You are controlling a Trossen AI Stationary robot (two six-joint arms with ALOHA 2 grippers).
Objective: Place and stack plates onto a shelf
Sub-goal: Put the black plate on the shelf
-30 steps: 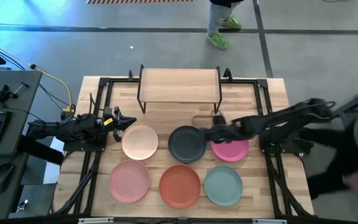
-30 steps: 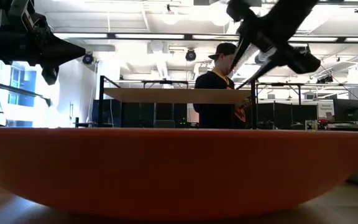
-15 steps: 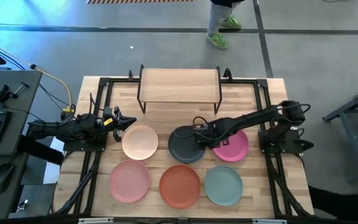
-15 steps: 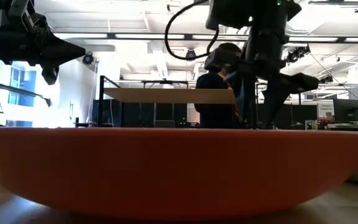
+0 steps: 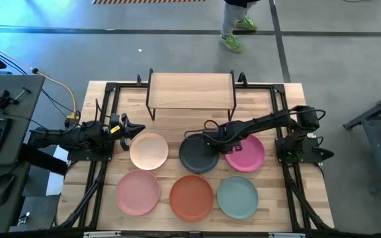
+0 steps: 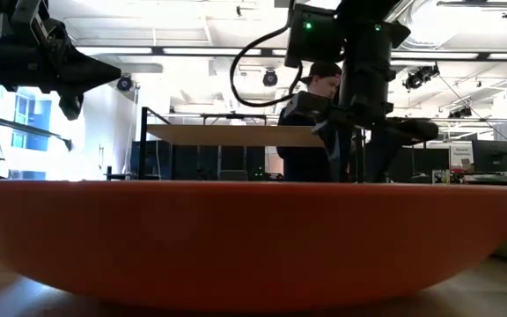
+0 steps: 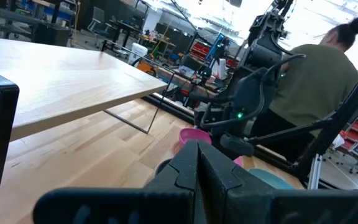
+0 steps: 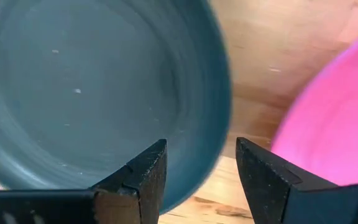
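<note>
Six plates lie on the slatted tabletop in two rows: cream (image 5: 149, 150), dark grey (image 5: 194, 156) and magenta (image 5: 250, 156) in the far row, pale pink (image 5: 138, 192), orange-red (image 5: 191, 197) and pale teal (image 5: 237, 196) in the near row. The shelf (image 5: 190, 89) stands bare at the far edge. My right gripper (image 5: 207, 141) is open over the dark grey plate's right rim (image 8: 213, 124), one finger (image 8: 145, 177) over the inside and one (image 8: 260, 177) outside, toward the magenta plate (image 8: 334, 112). My left gripper (image 5: 139, 129) is shut and waits left of the cream plate.
The black frame rails (image 5: 280, 106) run along both sides of the table. A person (image 6: 311, 132) stands behind the far edge beyond the shelf (image 6: 236, 134). The orange-red plate (image 6: 253, 238) fills the low view's foreground. Bare wood lies between the shelf and the far row.
My right gripper has come down toward the dark grey plate's right rim, its wrist turning. It slowed in the last half second. The plates and my left arm have stayed still.
</note>
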